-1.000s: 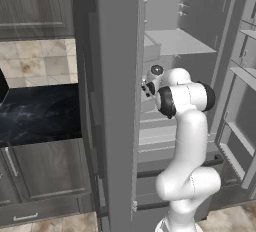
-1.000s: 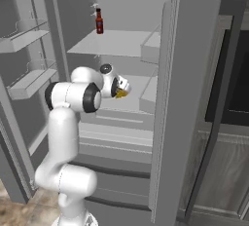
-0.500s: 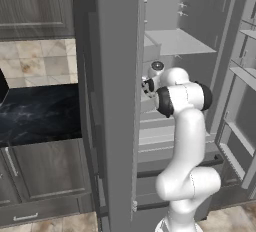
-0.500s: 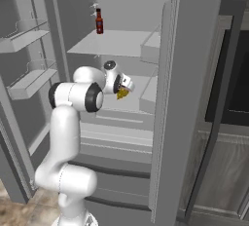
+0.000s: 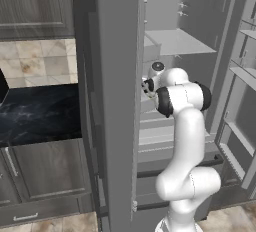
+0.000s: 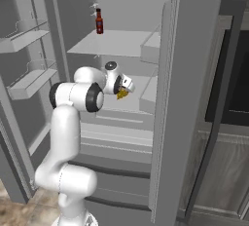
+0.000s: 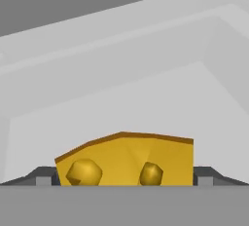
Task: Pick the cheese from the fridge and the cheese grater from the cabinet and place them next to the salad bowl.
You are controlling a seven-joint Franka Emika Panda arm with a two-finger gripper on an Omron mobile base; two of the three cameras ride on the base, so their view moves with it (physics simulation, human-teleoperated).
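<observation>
A white robot arm reaches into the open fridge [image 6: 160,74], a tall grey appliance with pale shelves. Its gripper [image 6: 124,89] sits just above a middle shelf of the fridge, closed on the cheese [image 7: 127,160], a lumpy yellow-orange chunk, held between the two dark fingertips [image 7: 43,177]. From the right side of the fridge the cheese [image 6: 122,93] shows as a small yellow spot right at the gripper's tip. To do this step well, the fingers look best kept closed evenly on the chunk's flatter sides, since the lumpy shape could squirt out of a shallow pinch. A dark red bottle [image 6: 99,21] stands on the fridge's upper shelf, well above the gripper. Its label is too small to read, and no other writing or brand is legible.
</observation>
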